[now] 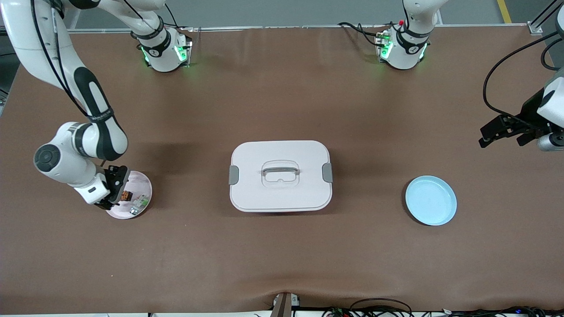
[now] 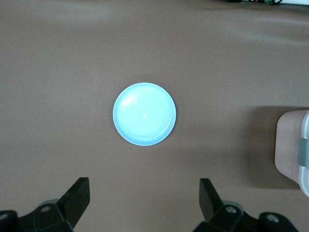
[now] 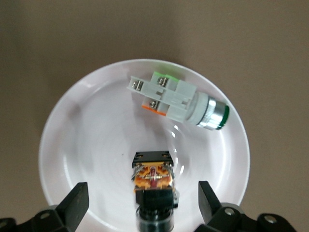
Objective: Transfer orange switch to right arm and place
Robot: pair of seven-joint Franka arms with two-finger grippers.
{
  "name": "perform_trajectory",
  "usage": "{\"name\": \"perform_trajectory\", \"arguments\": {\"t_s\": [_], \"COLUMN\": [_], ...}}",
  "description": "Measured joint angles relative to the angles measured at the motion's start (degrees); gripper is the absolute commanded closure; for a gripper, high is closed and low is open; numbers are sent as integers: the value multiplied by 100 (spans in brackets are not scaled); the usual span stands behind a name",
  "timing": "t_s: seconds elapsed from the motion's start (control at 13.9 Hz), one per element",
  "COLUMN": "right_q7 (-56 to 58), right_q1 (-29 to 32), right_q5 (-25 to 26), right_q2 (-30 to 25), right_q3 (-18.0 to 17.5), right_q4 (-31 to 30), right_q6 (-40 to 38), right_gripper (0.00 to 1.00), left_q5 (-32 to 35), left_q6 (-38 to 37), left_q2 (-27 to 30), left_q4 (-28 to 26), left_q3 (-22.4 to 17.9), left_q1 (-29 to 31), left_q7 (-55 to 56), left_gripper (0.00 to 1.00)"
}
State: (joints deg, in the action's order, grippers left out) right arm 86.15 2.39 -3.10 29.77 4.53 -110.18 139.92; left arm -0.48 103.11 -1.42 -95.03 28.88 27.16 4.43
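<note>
The orange switch (image 1: 127, 195), a tiny black block with an orange middle, lies on a small pale plate (image 1: 147, 185) toward the right arm's end of the table. My right gripper (image 1: 115, 186) hangs low over that plate and is open. In the right wrist view the switch (image 3: 152, 176) lies on the plate (image 3: 87, 145) between the spread fingers of the right gripper (image 3: 142, 192), which do not touch it. My left gripper (image 1: 502, 134) is open and empty, up over bare table at the left arm's end; the left wrist view shows it (image 2: 144, 189) wide open.
A white-and-green part (image 1: 140, 201) lies on the same plate beside the switch (image 3: 178, 99). A white lidded box with a handle (image 1: 280, 176) stands mid-table. An empty light-blue plate (image 1: 431, 200) lies toward the left arm's end (image 2: 144, 113).
</note>
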Motion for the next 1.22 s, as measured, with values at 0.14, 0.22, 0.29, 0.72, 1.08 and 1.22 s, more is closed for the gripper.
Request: {"name": "perform_trajectory", "arguments": {"t_s": [0.14, 0.22, 0.29, 0.72, 1.08, 1.22], "right_q7": [-676, -1002, -1342, -3047, -5099, -6006], "right_q1": [-3, -6, -9, -1, -3, -10], "right_q5": [14, 18, 21, 28, 29, 29], "right_q2": [-264, -379, -460, -593, -974, -1175], "right_q3": [-3, -7, -9, 8, 11, -13], "right_q4": [409, 656, 925, 1884, 1954, 1995], "right_q6": [-1007, -1546, -2050, -3282, -3555, -3782], "right_gripper": [0, 0, 0, 0, 0, 0], "left_q5": [0, 0, 0, 0, 0, 0], "left_q6": [-71, -82, -88, -95, -106, -107], "left_q2": [-1, -1, -2, -2, -2, -2], "left_q4": [3, 6, 9, 17, 18, 19], "left_q3": [-857, -1260, -1648, -2458, -2465, -2466], "left_q1": [-822, -1220, -1609, -2410, -2411, -2414], "left_q7": [0, 0, 0, 0, 0, 0], "left_gripper": [0, 0, 0, 0, 0, 0]}}
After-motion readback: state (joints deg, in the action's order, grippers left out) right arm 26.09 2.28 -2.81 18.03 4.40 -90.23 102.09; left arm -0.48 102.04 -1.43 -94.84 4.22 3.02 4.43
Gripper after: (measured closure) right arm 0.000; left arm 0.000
